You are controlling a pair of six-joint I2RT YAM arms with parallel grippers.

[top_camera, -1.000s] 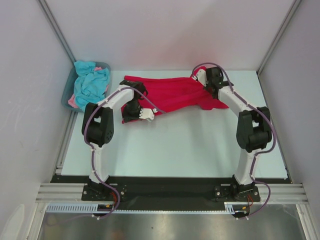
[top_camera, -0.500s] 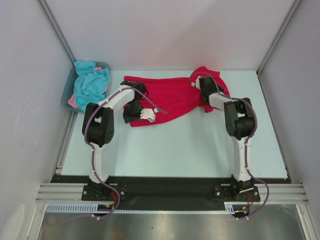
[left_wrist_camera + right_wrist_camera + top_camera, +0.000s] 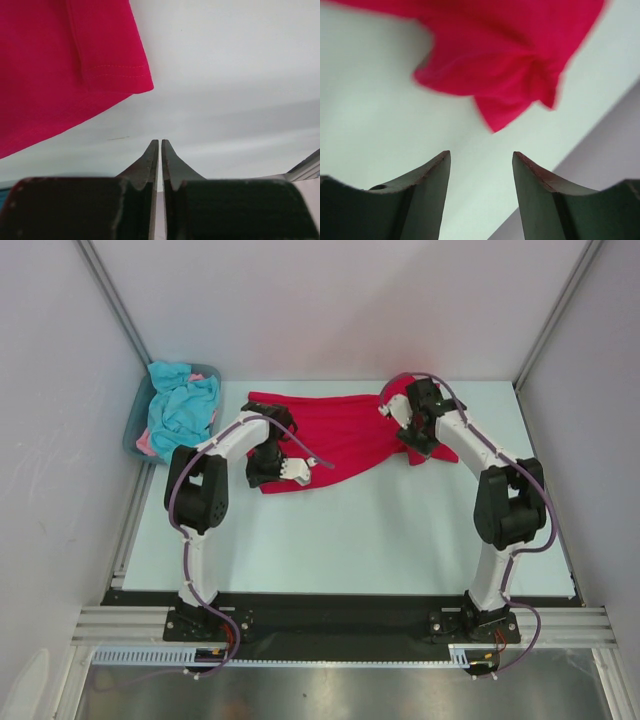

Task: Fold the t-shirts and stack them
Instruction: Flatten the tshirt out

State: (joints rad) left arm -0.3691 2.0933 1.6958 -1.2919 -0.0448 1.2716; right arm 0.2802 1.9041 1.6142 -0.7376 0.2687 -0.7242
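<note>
A crimson red t-shirt [image 3: 340, 430] lies spread across the back of the table, its right end bunched up. My left gripper [image 3: 308, 466] hovers at the shirt's near-left corner. In the left wrist view its jaws [image 3: 160, 142] show only a hairline slit and hold nothing, and the shirt's hemmed sleeve [image 3: 60, 75] lies up and to the left, apart from them. My right gripper [image 3: 388, 410] is over the shirt's bunched right end. It is open [image 3: 481, 157] with only bare table between the fingers, the red cloth [image 3: 505, 60] just beyond. More t-shirts, turquoise [image 3: 185, 405] and pink [image 3: 148, 443], fill the tub.
The grey-blue plastic tub [image 3: 133, 430] sits at the back left corner against the left wall. White walls close in the table at the back and on both sides. Pale table surface [image 3: 350, 530] stretches between the shirt and the arm bases.
My right gripper has opened and let go of the shirt's right end, which now lies bunched on the table. That arm swung in, then back out. The left arm has hardly moved.
</note>
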